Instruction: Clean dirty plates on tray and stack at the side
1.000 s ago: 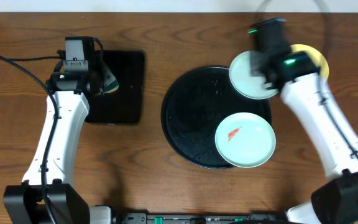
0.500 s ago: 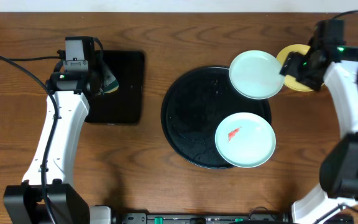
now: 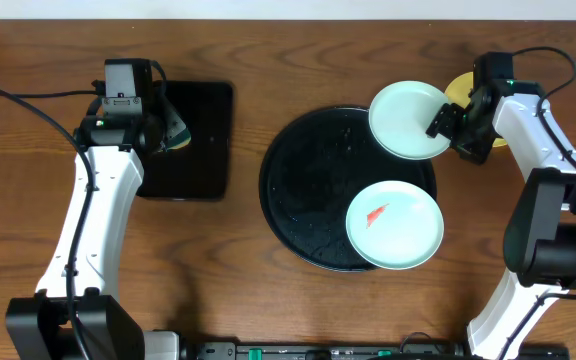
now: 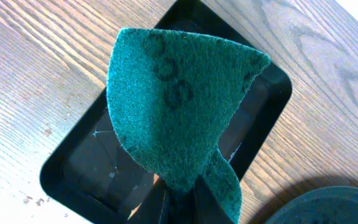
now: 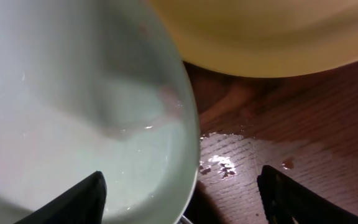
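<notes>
Right gripper (image 5: 185, 193) gapes wide around the right rim of the clean mint plate (image 3: 406, 120), on the far-right edge of the round tray (image 3: 298, 190). Just right lies the yellow plate (image 5: 266, 31). The smeared mint plate (image 3: 393, 225) sits near-right on the tray. Left gripper (image 4: 179, 202) pinches a green pad (image 4: 173, 106) above the rectangular tray (image 3: 203, 150).

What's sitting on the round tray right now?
Two mint plates. The smeared plate lies at the lower right of the tray; the other plate overhangs the upper-right rim, partly off it. Whatever is beneath either plate is covered.
</notes>
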